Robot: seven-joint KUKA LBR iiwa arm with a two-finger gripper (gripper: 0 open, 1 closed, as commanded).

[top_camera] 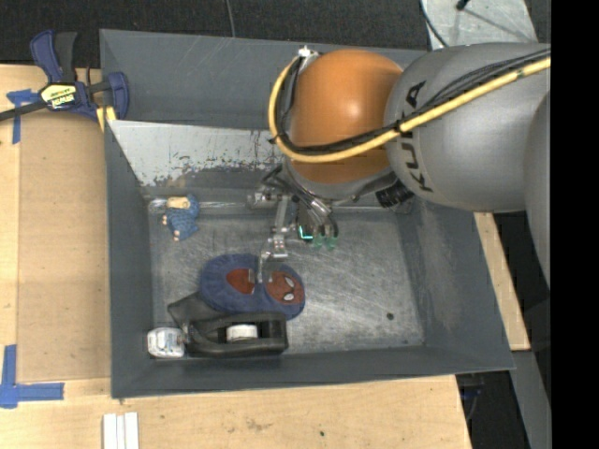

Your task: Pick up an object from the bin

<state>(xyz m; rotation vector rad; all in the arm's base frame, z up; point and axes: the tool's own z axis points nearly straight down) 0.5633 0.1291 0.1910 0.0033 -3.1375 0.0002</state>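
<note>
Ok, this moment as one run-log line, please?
pincer: low over blue soft toy with red patches | toy: on bin floor, lower left of view | neighbour: black tape dispenser, in front

The arm [468, 110] hides the bin's [126, 251] far right corner; a small blue thing [181, 215] is unidentifiable.

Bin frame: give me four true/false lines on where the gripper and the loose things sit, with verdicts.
1. The gripper is over the blue rounded soft thing with red patches in the lower left of the bin floor. True.
2. The black tape dispenser with a white roll lies against the far wall. False: it lies along the near wall, just below the blue thing.
3. A small blue-and-tan figure lies alone near the floor's upper left corner. True.
4. Things are heaped in the bin's right half. False: the loose things lie in the left half, none heaped.
</note>
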